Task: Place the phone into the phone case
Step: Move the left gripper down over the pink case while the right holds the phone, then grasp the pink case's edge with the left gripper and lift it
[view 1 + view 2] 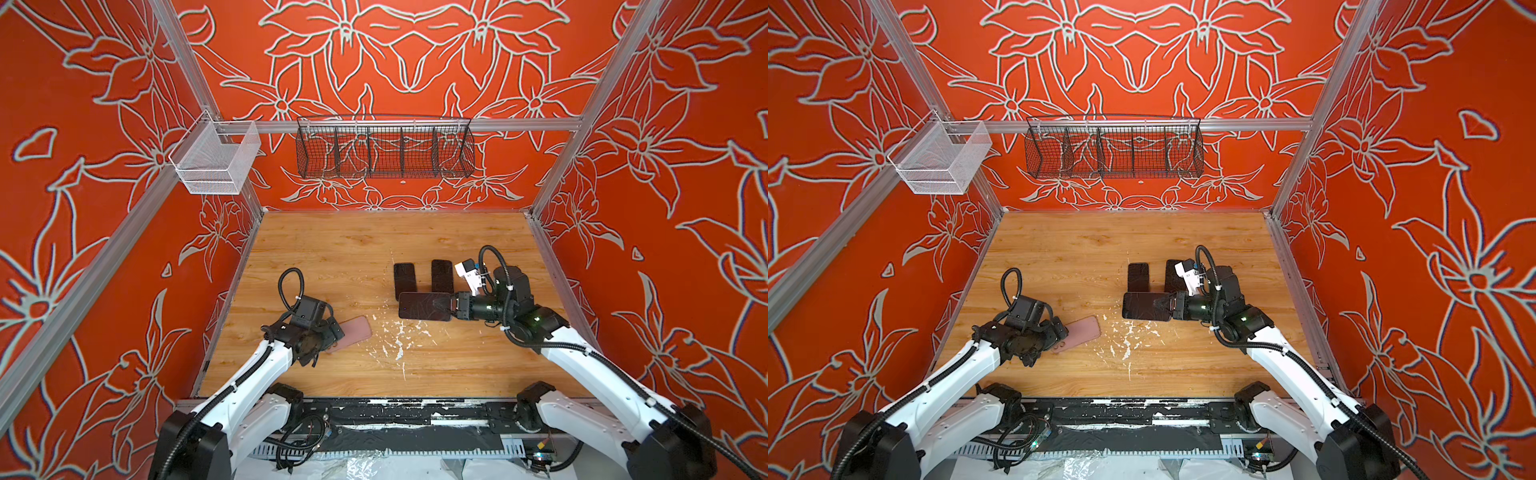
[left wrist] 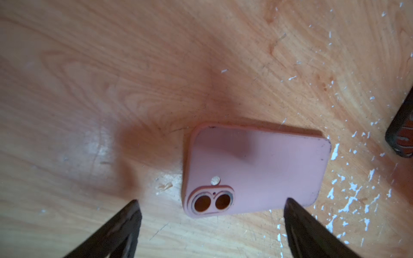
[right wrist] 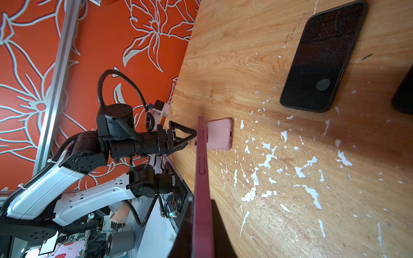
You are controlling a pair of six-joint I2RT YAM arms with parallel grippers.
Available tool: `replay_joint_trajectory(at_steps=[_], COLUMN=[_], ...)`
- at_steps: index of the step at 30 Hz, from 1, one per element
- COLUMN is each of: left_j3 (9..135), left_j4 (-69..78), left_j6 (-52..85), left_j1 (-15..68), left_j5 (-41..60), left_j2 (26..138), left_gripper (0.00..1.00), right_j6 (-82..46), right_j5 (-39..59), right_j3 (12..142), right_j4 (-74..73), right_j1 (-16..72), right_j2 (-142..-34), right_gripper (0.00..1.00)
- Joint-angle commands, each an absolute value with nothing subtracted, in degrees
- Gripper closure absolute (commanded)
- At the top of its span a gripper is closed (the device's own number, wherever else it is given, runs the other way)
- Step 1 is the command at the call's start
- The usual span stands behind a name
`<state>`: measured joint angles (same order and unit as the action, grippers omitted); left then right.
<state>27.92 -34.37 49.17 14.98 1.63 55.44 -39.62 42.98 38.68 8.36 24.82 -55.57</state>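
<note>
The phone (image 1: pixel 422 306) has a dark screen and a pink-red rim; it hangs level over the table, right of centre, with my right gripper (image 1: pixel 448 306) shut on its right end. In the right wrist view the phone (image 3: pixel 202 178) shows edge-on between the dark fingers (image 3: pixel 220 223). The pink phone case (image 1: pixel 356 329) (image 1: pixel 1086 329) lies flat, back upward, at the left front. In the left wrist view its camera holes face me on the phone case (image 2: pixel 257 165). My left gripper (image 2: pixel 211 200) stands open just above that end, touching nothing.
Two more dark phones (image 1: pixel 405 280) (image 1: pixel 441 276) lie side by side behind the held one. White paint flecks (image 1: pixel 399 334) mark the wooden table (image 1: pixel 332 249) between the arms. A white mesh basket (image 1: pixel 216 160) and a black wire basket (image 1: pixel 384 151) hang on the back rail.
</note>
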Motion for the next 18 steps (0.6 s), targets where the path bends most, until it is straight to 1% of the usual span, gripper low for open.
replay_joint_trajectory(at_steps=[1, 7, 13, 18], left_j3=[27.45, 26.37, 29.68, 31.9], left_j4=[-27.74, -22.51, -19.82, -18.02], left_j6=[44.78, 39.14, 37.03, 36.64], left_j1=[14.68, 14.6, 14.67, 15.06], left_j5=[2.83, 3.25, 11.12, 17.37], left_j2=[58.26, 63.8, 71.82, 75.94], left_gripper=[0.03, 0.03, 0.03, 0.02], right_j6=[-39.04, -39.24, -39.02, -38.66], right_j5=[44.96, 44.65, 44.67, 44.16], right_j3=[39.95, 40.6, 41.74, 42.67], right_j4=[6.4, 7.02, 7.82, 8.64], right_j1=[25.08, 25.09, 25.08, 25.04], right_j2=[-53.93, -53.0, -53.08, -52.78], right_gripper=[1.0, 1.0, 1.0, 1.0])
